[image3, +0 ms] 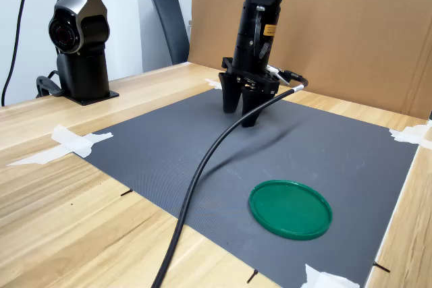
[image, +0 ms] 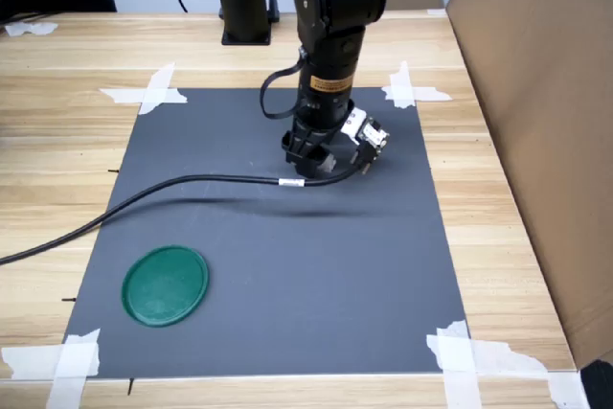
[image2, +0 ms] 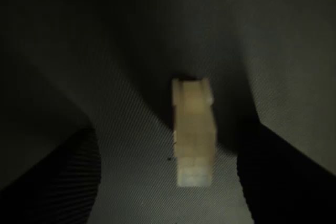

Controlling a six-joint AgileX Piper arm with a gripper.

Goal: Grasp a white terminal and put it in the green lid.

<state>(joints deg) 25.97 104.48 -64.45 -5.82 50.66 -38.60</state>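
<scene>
the white terminal [image2: 194, 132] looks like a tiny, light, stiff bit of moulded plastic, so i judge it needs little squeeze but could skid or flip on the dark mat [image: 287, 265] if one finger reaches it first; the sensible hold is across its two long flat sides, near the middle of its length. in the wrist view it is a pale, slightly translucent cuboid, blurred, with a small step or notch at the far end and a squarer face at the near end. it lies on the mat in the gap between the two dark fingers [image2: 63, 182], apart from both, a little nearer one of them. the gripper [image3: 241, 114] stands low over the mat with its jaws spread, holding nothing, tips at or just above the surface; i cannot tell which. in both exterior views the fingers hide the terminal. the green lid [image: 165, 284] lies flat and bare, well apart from the fingertips, across the mat.
</scene>
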